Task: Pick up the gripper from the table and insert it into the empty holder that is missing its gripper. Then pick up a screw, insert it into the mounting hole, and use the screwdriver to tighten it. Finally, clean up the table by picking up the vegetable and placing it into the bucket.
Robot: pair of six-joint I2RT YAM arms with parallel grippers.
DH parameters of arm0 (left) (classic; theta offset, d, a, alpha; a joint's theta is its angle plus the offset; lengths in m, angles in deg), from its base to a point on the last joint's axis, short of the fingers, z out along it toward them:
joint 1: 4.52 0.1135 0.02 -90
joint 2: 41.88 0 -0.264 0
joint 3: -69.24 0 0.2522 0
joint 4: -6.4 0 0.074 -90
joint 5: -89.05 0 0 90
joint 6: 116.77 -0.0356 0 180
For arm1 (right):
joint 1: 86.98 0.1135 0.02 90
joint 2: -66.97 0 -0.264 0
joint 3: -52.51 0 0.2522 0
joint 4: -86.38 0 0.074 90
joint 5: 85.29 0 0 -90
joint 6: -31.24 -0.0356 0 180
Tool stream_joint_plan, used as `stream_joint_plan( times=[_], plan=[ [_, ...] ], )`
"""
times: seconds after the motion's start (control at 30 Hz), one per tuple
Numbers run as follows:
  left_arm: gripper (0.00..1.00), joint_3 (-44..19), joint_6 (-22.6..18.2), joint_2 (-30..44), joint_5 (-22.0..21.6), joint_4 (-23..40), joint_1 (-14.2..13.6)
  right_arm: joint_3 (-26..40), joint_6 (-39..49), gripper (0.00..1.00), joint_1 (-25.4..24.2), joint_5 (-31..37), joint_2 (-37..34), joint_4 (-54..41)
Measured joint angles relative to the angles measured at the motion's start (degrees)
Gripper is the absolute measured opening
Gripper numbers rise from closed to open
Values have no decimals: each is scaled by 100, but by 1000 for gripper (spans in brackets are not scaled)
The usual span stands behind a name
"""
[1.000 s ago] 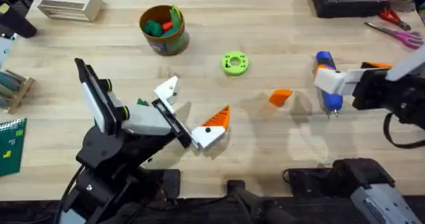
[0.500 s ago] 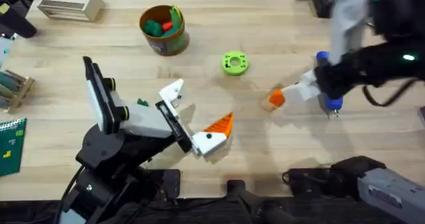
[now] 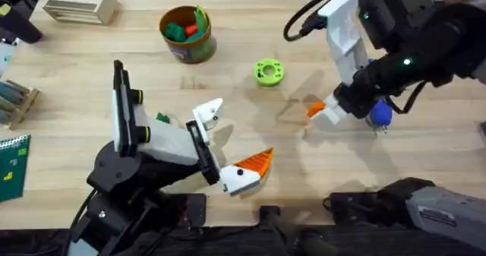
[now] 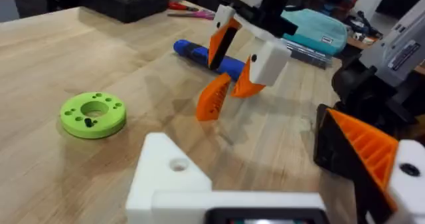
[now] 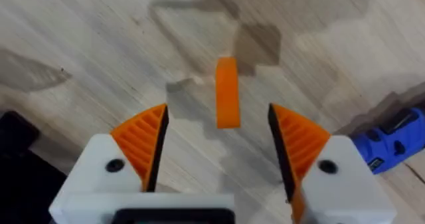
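Descent has brought the right claw [image 5: 219, 151], spread wide, from beside the screwdriver [image 3: 377, 113] to straddle the gripper [image 5: 227, 92] lying on the desk [image 3: 114, 74], so grasping comes next.
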Motion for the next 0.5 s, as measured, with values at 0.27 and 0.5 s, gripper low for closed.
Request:
stream_joint_plan(
  times=[0.27,0.5],
  plan=[
    [987,0,0,0,25,1,0,0,110,781,0,46,-249,167],
    [987,0,0,0,34,2,0,0,130,751,0,60,-454,163]
  ],
)
